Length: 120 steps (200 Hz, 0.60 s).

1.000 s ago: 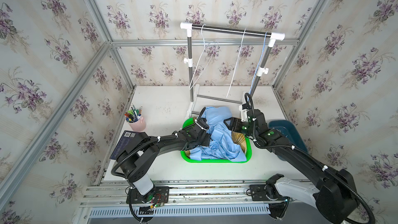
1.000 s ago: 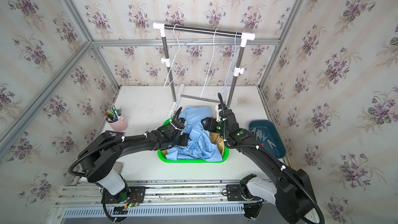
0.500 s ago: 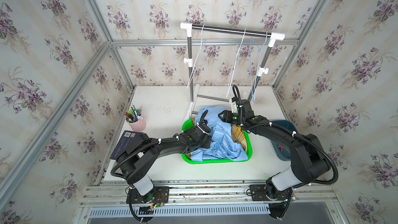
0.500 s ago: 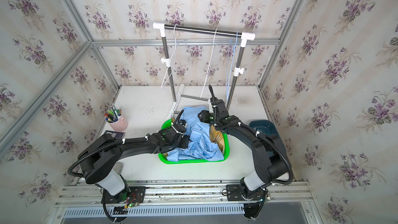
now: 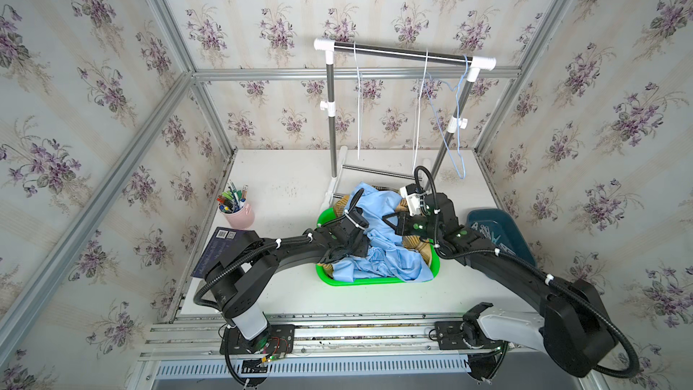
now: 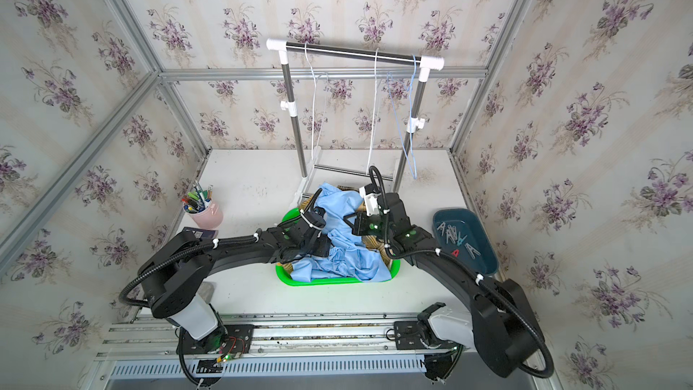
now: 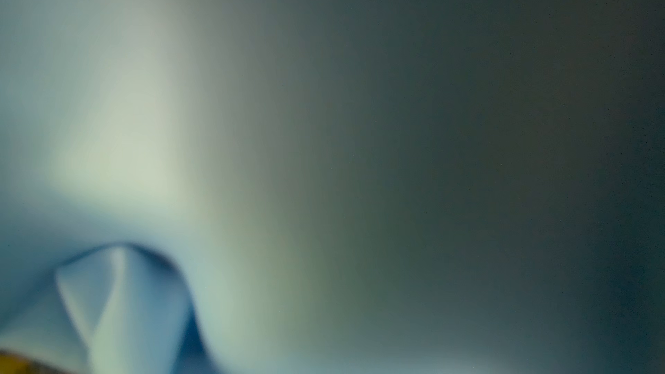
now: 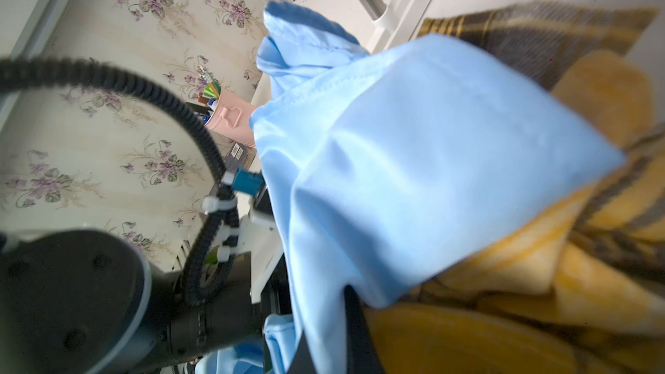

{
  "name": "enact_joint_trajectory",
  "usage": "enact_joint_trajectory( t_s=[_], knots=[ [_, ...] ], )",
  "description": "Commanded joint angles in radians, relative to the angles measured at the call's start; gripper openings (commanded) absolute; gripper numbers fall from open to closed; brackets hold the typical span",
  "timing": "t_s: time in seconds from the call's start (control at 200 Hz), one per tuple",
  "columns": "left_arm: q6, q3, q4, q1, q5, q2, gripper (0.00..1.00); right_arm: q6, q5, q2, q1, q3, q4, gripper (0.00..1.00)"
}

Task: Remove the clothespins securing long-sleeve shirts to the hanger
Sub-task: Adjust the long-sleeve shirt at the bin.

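A light blue long-sleeve shirt [image 5: 386,253] lies crumpled on top of a yellow-and-brown plaid one [image 5: 412,243] in a green basket [image 5: 375,280]. My right gripper [image 5: 390,219] is over the basket's right half. In the right wrist view it [image 8: 325,332] is shut on a fold of the blue shirt [image 8: 414,160]. My left gripper [image 5: 352,247] is sunk into the cloth at the basket's left, and blurred fabric fills its wrist view, hiding the fingers. Several pale clothespins [image 6: 450,232] and a red one [image 6: 455,253] lie in a teal tray [image 6: 483,260]. Three bare wire hangers [image 5: 420,114] hang on the rack.
The clothes rack [image 5: 403,53] stands behind the basket, its feet on the table. A pink cup of pens [image 5: 237,215] and a dark book [image 5: 221,253] sit at the table's left. Aluminium frame posts and floral walls close in all round.
The right arm reached toward the back of the basket, then drew back over its right half, and its jaws closed on the blue shirt. The left gripper stayed in the cloth.
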Motion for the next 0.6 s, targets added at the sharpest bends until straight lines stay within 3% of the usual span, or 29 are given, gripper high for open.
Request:
enact_joint_trajectory(
  t_s=[0.0, 0.155, 0.355, 0.595],
  knots=[
    [-0.013, 0.02, -0.233, -0.001, 0.106, -0.044, 0.65, 0.05, -0.007, -0.047, 0.006, -0.082, -0.051, 0.0],
    [0.074, 0.081, -0.415, 0.0, 0.128, -0.191, 0.75, 0.036, 0.126, -0.001, 0.079, -0.145, -0.085, 0.0],
    [0.136, 0.13, -0.609, 0.008, 0.113, -0.39, 0.83, 0.074, 0.215, 0.154, 0.083, -0.142, -0.042, 0.0],
    [0.12, 0.148, -0.608, 0.01, 0.112, -0.385, 0.85, 0.177, 0.317, 0.349, 0.082, -0.083, -0.022, 0.0]
  ],
)
